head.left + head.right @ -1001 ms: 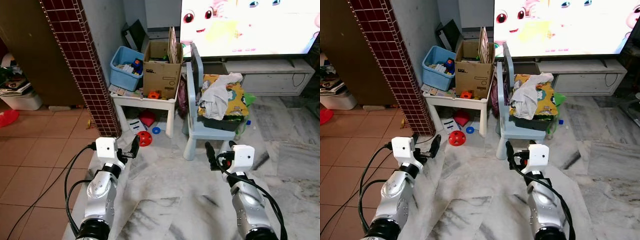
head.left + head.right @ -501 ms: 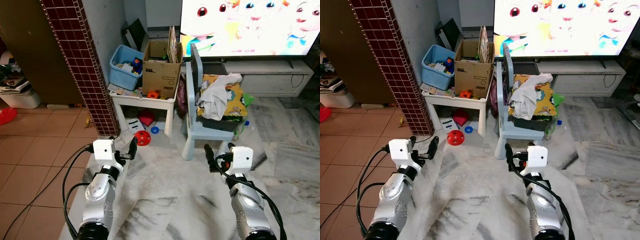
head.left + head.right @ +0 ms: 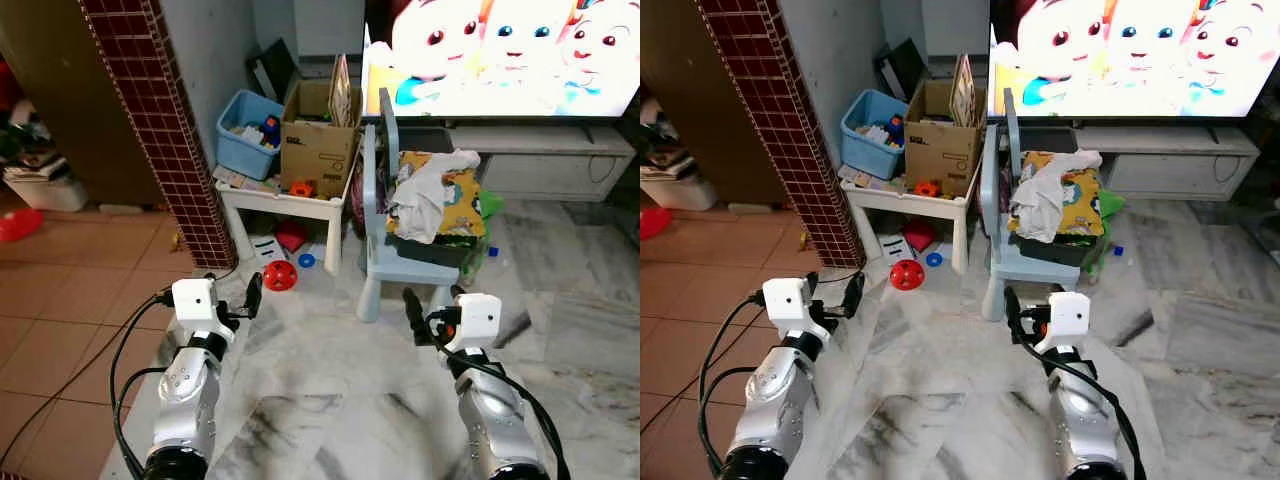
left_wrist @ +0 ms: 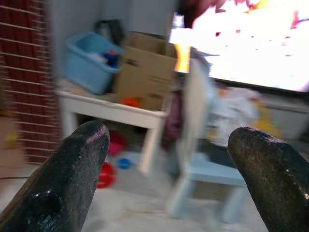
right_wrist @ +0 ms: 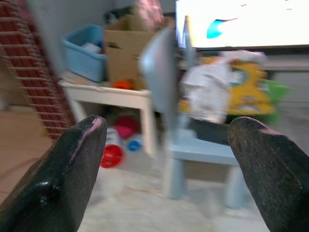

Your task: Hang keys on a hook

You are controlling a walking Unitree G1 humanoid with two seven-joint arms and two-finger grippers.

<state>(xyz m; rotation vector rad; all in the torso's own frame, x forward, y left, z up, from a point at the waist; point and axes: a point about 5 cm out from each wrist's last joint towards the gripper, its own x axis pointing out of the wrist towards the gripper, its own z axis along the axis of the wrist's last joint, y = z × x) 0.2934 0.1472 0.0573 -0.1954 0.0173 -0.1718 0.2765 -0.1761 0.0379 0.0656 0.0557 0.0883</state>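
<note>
Marble floor (image 3: 330, 400) stretches open between and ahead of the two arms, bare up to the furniture at the far side. The left gripper (image 3: 240, 297) is held out low over the floor's left edge, where the marble meets the terracotta tiles (image 3: 70, 300); its two black fingers (image 4: 67, 183) are spread wide with nothing between them. The right gripper (image 3: 428, 305) is held out the same way, just near of the pale blue child's chair (image 3: 400, 250), its fingers (image 5: 63, 179) likewise spread and holding nothing. A brick-tiled pillar (image 3: 160, 130) stands far left, its near corner beside the white low table (image 3: 285, 200), which carries a blue bin (image 3: 245, 135) of toys and a cardboard box (image 3: 320, 140) at its far edge. Under the table lie a red ball (image 3: 279, 277) and a small blue ring (image 3: 306, 260). The chair just right of the table holds a heap of crumpled cloth (image 3: 430, 195) on a yellow cushion. A lit television (image 3: 500, 55) runs along the far wall above a low grey stand (image 3: 540, 160). A black cable (image 3: 60, 400) trails over the tiles at near left. Neither keys nor a hook can be made out among the clutter.
</note>
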